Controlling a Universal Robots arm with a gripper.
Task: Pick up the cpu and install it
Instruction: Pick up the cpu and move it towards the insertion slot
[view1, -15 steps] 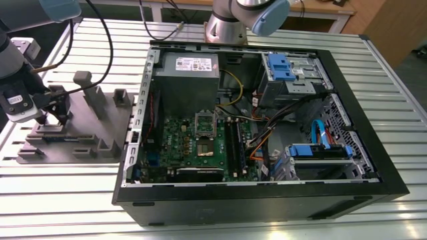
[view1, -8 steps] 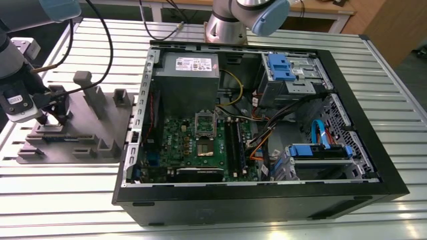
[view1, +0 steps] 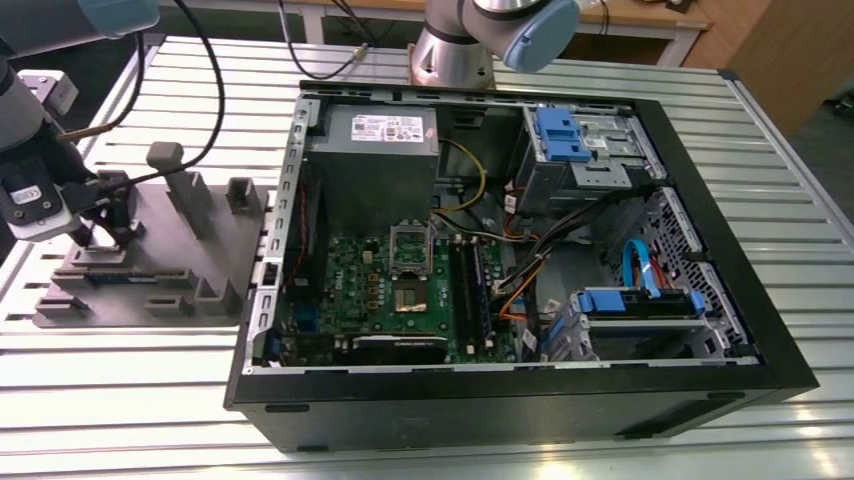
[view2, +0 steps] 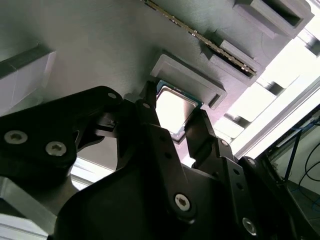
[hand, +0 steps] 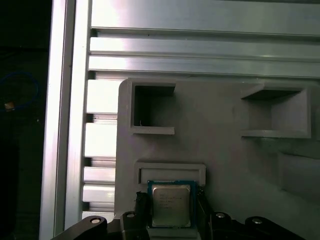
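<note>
Here, cpu (hand: 171, 205) square, shiny silver top, green rim; pincer (view2: 174, 106) astride, grip unclear.

Arm (view1: 454, 55): silver-grey tube sections, pale blue caps on the joints. Thin black cables (view1: 219, 100) trail from it. Wrist block (view1: 34, 200): white and grey casing with dark patches. Gripper (view2: 172, 112) in the second wrist view: matte black, flat jointed links with rounded ends. Silver socket-head screws (view2: 182, 202) sit at the pivots.
</note>
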